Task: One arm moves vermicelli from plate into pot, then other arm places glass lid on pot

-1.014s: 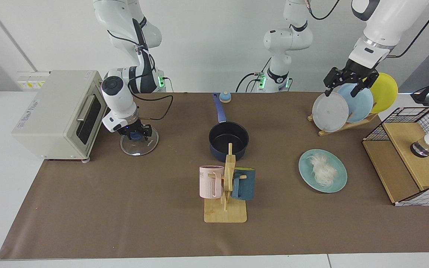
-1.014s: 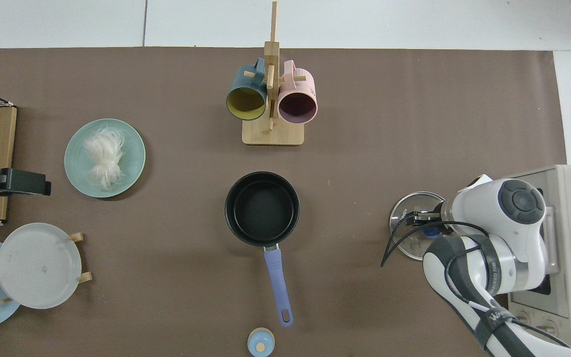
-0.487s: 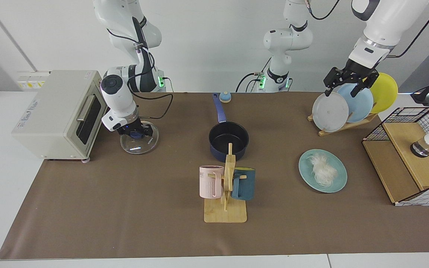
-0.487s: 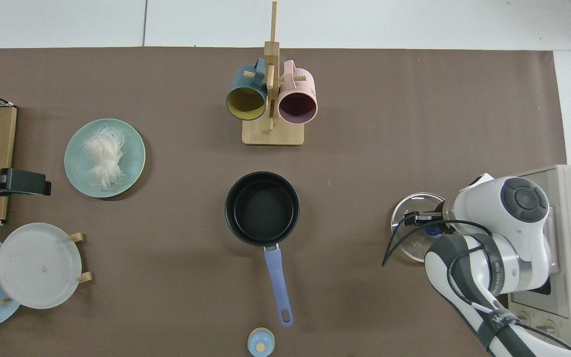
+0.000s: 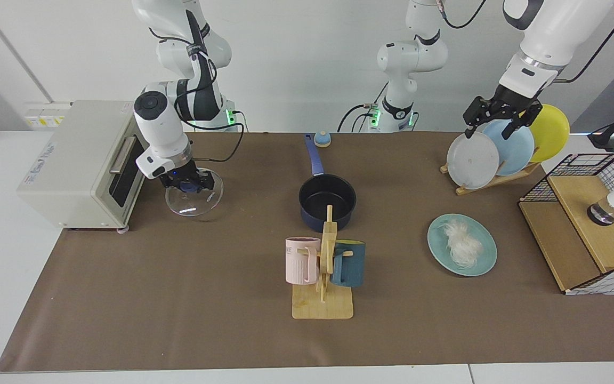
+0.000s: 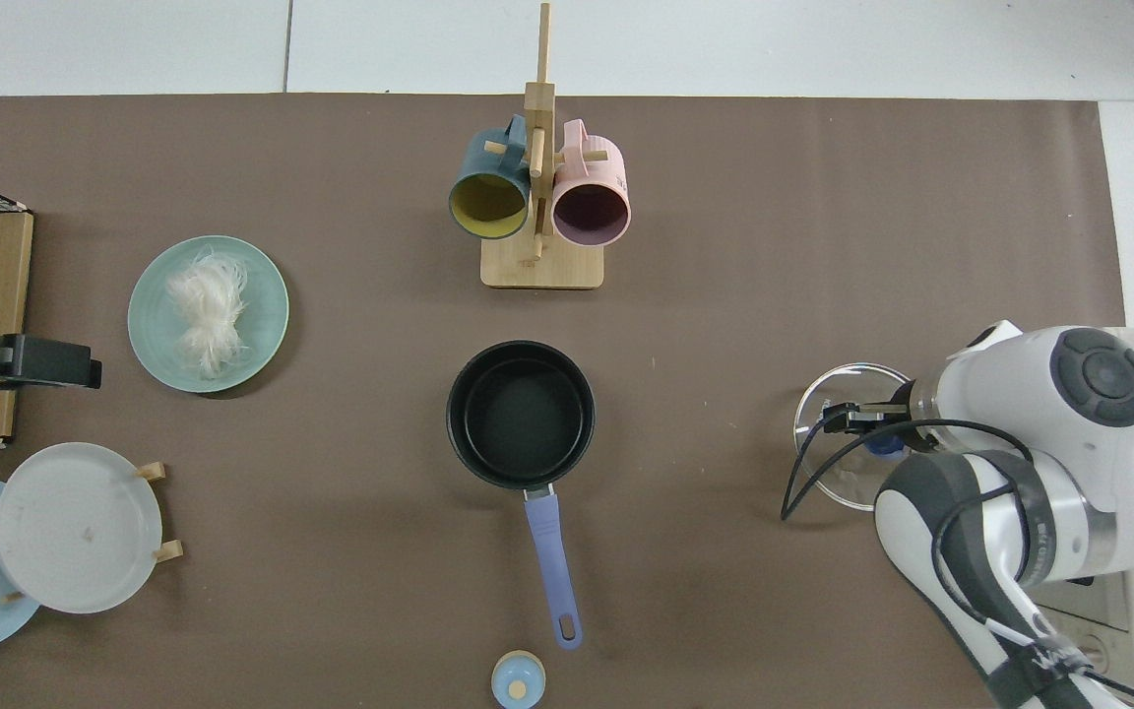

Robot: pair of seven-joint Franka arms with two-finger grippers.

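- The right gripper (image 5: 188,184) is clamped on the blue knob of the round clear glass lid (image 5: 194,198), and the lid hangs under it, lifted off the brown mat, just in front of the cream toaster oven (image 5: 80,160).
- From above, that same gripper (image 6: 872,433) sits over the lid's middle, the metal-rimmed glass disc (image 6: 838,463) spreading out around and below its fingers.
- The small dark navy saucepan (image 5: 327,201) with its long blue handle stands well to the side of the right gripper, toward the table's middle, its black inside bare.
- Beyond the pot, farther again from that gripper, the round teal-green plate (image 5: 485,261) lies flat with the white tangle of vermicelli (image 5: 461,242) resting on it.
- The left gripper (image 5: 499,120) hovers high in front of the wooden rack of upright plates (image 5: 472,160), fingers spread and holding nothing; this arm waits.
- The vermicelli plate lies on the mat below and in front of that left gripper, well apart.
- A wooden mug stand (image 5: 324,288) with a pink mug and a dark blue one stands just in front of the pot.
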